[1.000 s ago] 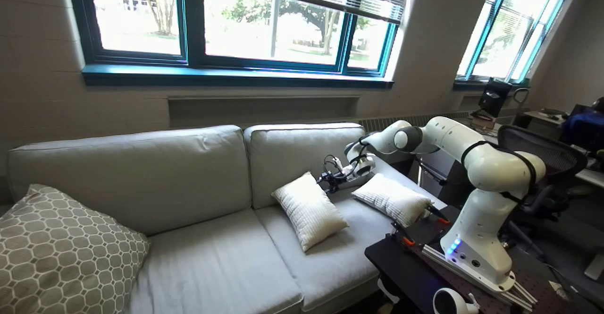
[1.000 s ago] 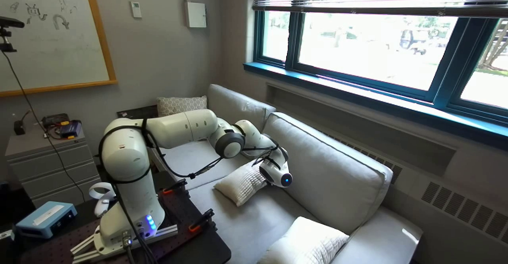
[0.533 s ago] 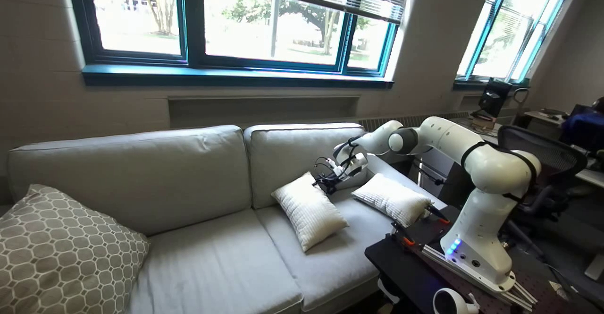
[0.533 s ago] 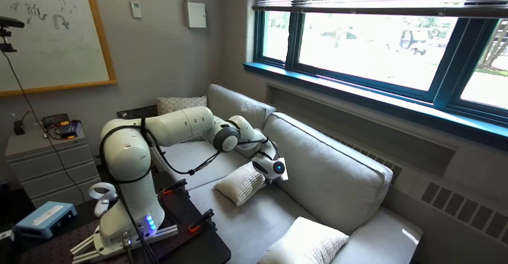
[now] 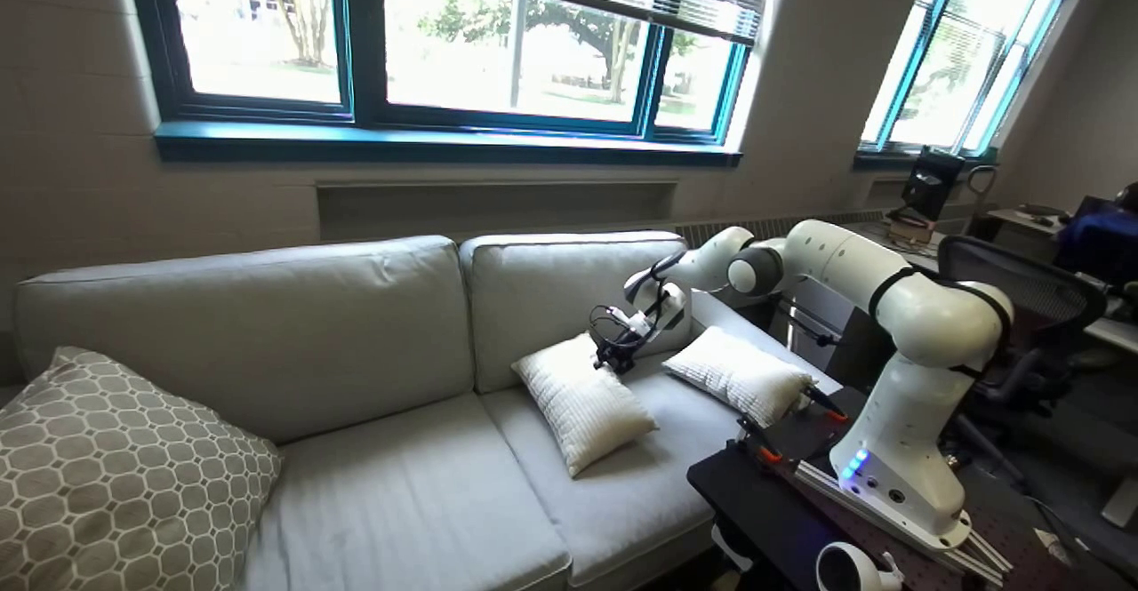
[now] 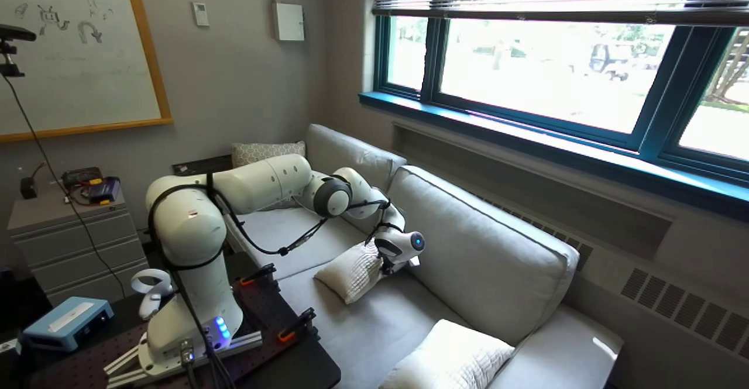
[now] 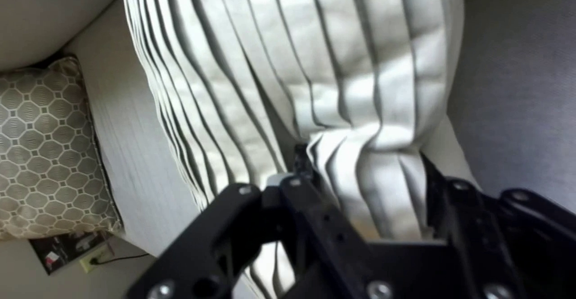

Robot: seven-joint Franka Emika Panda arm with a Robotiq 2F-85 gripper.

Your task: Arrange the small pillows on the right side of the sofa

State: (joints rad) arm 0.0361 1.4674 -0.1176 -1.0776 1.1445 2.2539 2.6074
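One small white pillow (image 5: 578, 413) lies tilted on the right seat cushion of the grey-beige sofa (image 5: 391, 502); it also shows in an exterior view (image 6: 351, 272). My gripper (image 5: 613, 362) is at its upper edge, near the back cushion. In the wrist view the gripper's fingers (image 7: 366, 168) stand on both sides of a bunched fold of the white pleated fabric (image 7: 297, 56) and press it together. The other small white pillow (image 5: 742, 373) lies by the sofa's right arm, apart from the gripper; it also shows in an exterior view (image 6: 447, 360).
A larger lattice-patterned cushion (image 5: 133, 475) leans at the sofa's far left end. The robot's black table (image 5: 733, 475) with orange-tipped clamps (image 5: 769, 454) stands close to the sofa's front right. The sofa's back cushion (image 6: 480, 254) rises beside the gripper.
My gripper has moved left and down in the exterior view, tilted downward, and begun to close on the pillow's upper edge. That edge is slightly dented; the other pillow has not moved.
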